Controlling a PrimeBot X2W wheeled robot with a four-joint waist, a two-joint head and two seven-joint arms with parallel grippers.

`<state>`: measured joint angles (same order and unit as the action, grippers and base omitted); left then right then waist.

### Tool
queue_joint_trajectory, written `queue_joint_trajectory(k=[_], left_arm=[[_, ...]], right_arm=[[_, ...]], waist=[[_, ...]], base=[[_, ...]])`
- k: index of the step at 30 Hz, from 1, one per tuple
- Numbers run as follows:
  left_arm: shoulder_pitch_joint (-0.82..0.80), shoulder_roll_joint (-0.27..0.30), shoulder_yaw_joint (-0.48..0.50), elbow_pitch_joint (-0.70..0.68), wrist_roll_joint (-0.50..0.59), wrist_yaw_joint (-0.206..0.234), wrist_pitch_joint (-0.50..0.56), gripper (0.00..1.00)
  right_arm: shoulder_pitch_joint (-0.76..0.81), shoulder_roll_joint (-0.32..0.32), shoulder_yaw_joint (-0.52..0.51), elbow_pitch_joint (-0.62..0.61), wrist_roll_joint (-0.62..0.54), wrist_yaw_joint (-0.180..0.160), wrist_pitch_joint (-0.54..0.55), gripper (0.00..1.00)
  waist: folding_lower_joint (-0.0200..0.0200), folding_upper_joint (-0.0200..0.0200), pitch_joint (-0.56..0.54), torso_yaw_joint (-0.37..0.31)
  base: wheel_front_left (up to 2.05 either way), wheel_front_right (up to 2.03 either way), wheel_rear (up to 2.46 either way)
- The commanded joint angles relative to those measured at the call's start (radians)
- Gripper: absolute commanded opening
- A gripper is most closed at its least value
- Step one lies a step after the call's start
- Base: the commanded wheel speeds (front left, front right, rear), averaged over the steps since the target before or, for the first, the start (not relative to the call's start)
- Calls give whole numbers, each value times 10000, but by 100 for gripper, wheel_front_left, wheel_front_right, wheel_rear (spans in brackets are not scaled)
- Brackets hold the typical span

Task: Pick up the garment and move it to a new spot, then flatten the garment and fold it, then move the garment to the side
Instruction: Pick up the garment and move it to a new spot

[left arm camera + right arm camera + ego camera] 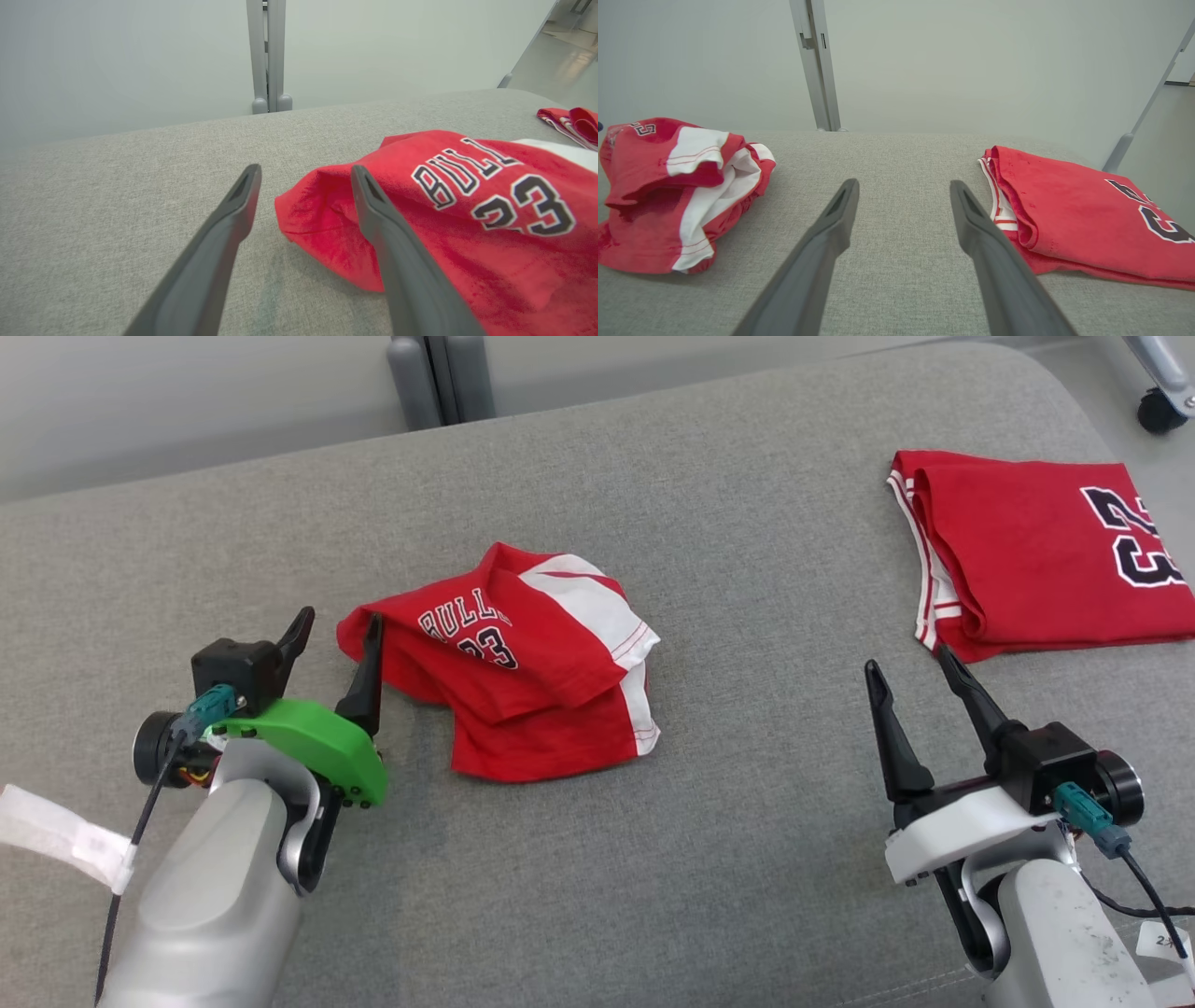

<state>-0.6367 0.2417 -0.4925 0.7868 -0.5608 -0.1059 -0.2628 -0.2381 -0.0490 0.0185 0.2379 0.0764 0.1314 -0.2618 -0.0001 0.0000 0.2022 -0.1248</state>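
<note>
My left gripper [338, 619] stands wide open at the left edge of the garment [523, 672], with nothing pinched. From the left wrist I see the red cloth's rounded corner [327, 224] reaching into the gap between the fingers; the finger nearer the garment crosses in front of it, and the other is over bare cushion [728, 523]. I cannot tell whether that finger touches the cloth. The garment lies crumpled near the middle of the cushion, red with white panels, with lettering and 23 facing up. My right gripper [907, 659] is also spread wide and empty, over bare cushion, well apart from the garment. A folded jersey [1036, 560] lies flat just beyond it, at the cushion's right end
</note>
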Motion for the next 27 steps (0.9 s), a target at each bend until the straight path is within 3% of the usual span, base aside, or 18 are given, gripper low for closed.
queue_joint_trajectory(k=[1,12,22,27], left_arm=[[348,-19,275,-261,13,-64,-9,100],[3314,-605,1875,-2551,713,-149,-10,100],[5994,-1468,3200,-4823,1742,312,-10,100],[6710,-1670,3420,-5180,1895,314,-11,100]], right_arm=[[164,-34,-27,62,-88,-16,-41,100],[931,-32,-139,334,-84,-16,-42,100],[1599,-33,-179,340,368,-16,-42,100],[1912,-33,-286,394,529,-16,-42,100]], waist=[[1,0,-484,282],[1,0,-2017,943],[1,0,-2497,1268],[1,0,-2543,1368]], base=[[0,0,0],[0,0,0],[0,0,0],[0,0,0]])
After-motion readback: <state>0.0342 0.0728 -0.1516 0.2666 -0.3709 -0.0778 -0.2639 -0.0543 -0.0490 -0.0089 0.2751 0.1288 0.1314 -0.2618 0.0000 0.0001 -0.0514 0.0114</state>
